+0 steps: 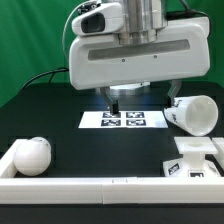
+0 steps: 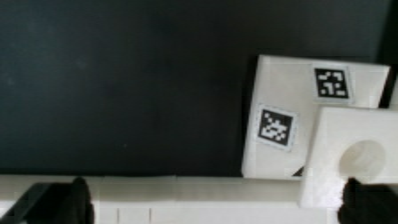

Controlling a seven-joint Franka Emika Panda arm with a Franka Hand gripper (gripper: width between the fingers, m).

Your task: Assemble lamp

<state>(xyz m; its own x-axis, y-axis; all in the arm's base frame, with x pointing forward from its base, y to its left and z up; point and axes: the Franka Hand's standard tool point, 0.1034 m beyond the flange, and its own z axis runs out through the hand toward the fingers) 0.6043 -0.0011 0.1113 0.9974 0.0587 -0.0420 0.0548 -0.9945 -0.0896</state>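
Observation:
The lamp's parts lie apart on the black table. In the exterior view the round white bulb (image 1: pixel 32 155) rests at the left, against the white rail. The cup-shaped shade (image 1: pixel 194 113) lies on its side at the right. In front of it sits the blocky base (image 1: pixel 196 160) with its tags. My gripper (image 1: pixel 122 98) hangs open over the table's front edge, holding nothing. In the wrist view the base (image 2: pixel 302 110) shows two tags and a round hole, and my gripper (image 2: pixel 214 205) stands wide with dark fingertips (image 2: pixel 57 202) at either side.
A white rail (image 1: pixel 100 188) runs along the table's front edge and up its left side. It shows as a pale band (image 2: pixel 196 190) in the wrist view. Green backdrop lies behind the table.

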